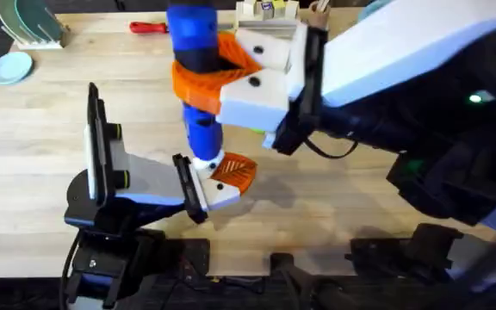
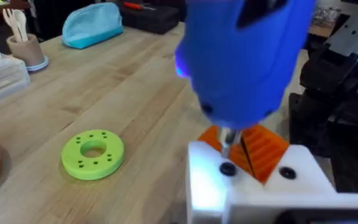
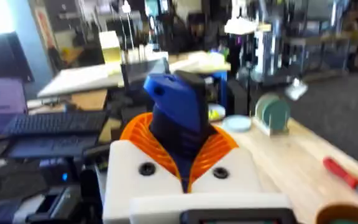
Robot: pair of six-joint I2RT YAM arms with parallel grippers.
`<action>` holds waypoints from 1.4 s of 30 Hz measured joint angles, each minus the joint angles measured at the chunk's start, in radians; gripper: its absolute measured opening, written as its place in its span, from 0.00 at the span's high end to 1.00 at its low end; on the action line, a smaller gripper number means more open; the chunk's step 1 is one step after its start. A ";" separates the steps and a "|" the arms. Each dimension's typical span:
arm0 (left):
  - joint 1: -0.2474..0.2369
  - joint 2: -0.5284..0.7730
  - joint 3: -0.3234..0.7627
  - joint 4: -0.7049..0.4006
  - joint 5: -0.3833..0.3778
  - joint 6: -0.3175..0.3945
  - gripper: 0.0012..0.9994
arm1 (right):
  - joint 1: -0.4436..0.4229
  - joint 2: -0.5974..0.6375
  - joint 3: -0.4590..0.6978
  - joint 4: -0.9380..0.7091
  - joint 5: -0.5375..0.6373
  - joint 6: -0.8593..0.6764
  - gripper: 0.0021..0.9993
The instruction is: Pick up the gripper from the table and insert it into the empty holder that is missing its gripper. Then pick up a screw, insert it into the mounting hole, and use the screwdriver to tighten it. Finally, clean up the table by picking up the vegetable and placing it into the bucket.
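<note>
While right claw (image 3: 185, 168) clamps screwdriver (image 1: 195, 52), tip on holder (image 2: 253, 186); left claw shut.

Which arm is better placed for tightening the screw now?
The right arm. Its gripper is shut on the blue screwdriver, held upright with its tip just above a screw in the left arm's white holder, beside the orange finger.

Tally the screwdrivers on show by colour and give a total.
Blue screwdriver: 1
Red screwdriver: 1
Total: 2
</note>
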 joint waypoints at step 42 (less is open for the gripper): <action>0.000 0.000 0.000 0.000 0.000 0.000 1.00 | -0.541 0.477 -0.002 -0.487 0.750 -1.497 0.98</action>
